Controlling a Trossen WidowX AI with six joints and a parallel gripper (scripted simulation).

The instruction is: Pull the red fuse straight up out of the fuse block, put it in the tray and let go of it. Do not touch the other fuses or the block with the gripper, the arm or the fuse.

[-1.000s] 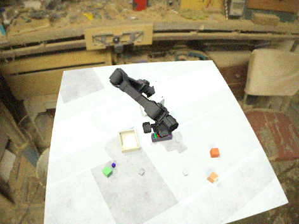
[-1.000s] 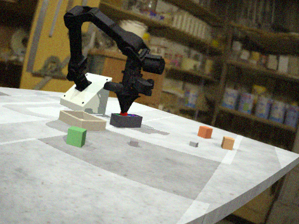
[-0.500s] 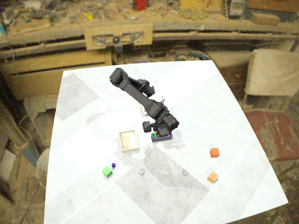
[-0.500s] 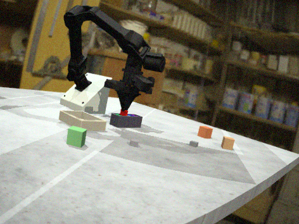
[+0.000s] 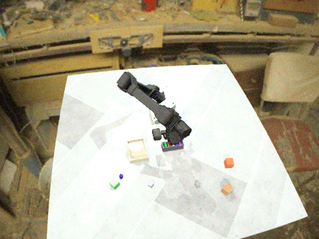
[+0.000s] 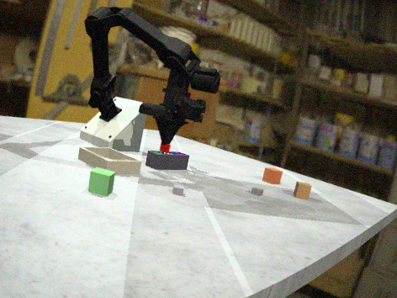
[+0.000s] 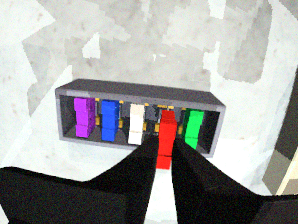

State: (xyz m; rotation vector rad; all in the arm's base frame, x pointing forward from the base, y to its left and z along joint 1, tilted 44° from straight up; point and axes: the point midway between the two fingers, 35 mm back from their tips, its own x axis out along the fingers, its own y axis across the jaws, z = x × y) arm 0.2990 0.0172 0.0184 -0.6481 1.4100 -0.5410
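The red fuse (image 5: 169, 144) (image 6: 165, 148) (image 7: 167, 125) stands upright in my gripper (image 6: 166, 143) (image 7: 165, 143), which is shut on it. The fuse shows above the top of the dark fuse block (image 5: 173, 148) (image 6: 168, 162) (image 7: 140, 90). I cannot tell whether its lower end is clear of the block. In the wrist view the green fuse (image 7: 194, 129) is close on its right and the white fuse (image 7: 135, 124) on its left, then the blue fuse (image 7: 109, 121) and purple fuse (image 7: 83, 117). The beige tray (image 5: 146, 152) (image 6: 126, 166) is empty, left of the block in the top and exterior views.
A white sloped box (image 6: 130, 126) stands behind the tray and block, partly under the arm. A green cube (image 5: 115, 183) (image 6: 101, 182), small grey blocks (image 5: 151, 185) (image 5: 197, 183), a red-orange cube (image 5: 228, 163) (image 6: 272, 175) and an orange cube (image 5: 226, 189) (image 6: 302, 190) lie farther out.
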